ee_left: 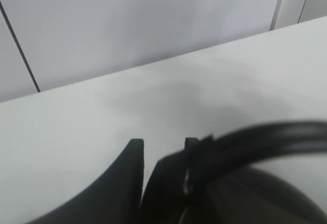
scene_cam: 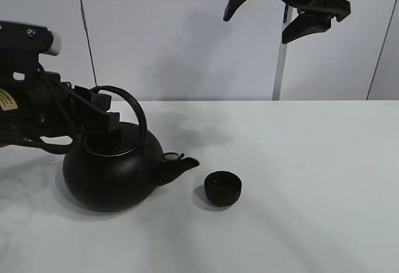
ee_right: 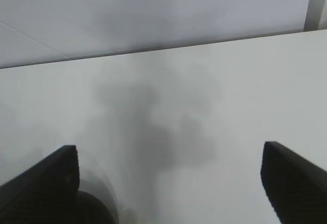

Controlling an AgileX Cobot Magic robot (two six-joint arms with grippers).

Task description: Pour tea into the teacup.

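1. The kettle [scene_cam: 112, 176] stands upright on the bench [scene_cam: 299, 161], toward its left edge, spout pointing right.
2. The teacup [scene_cam: 222, 187] stands on the bench just beside the spout tip, apart from it, near the middle of the front half.
3. The left pincer [scene_cam: 103, 114] sits at the kettle's arched handle [ee_left: 265, 139]; jaws narrow, and whether they clamp it cannot be told.
4. The right pincer [scene_cam: 283, 11] hangs high above the bench's far edge, jaws wide, holding nothing.

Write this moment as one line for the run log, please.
kettle: upright on table | teacup: beside spout, apart | left gripper: at kettle handle | right gripper: open, raised, empty
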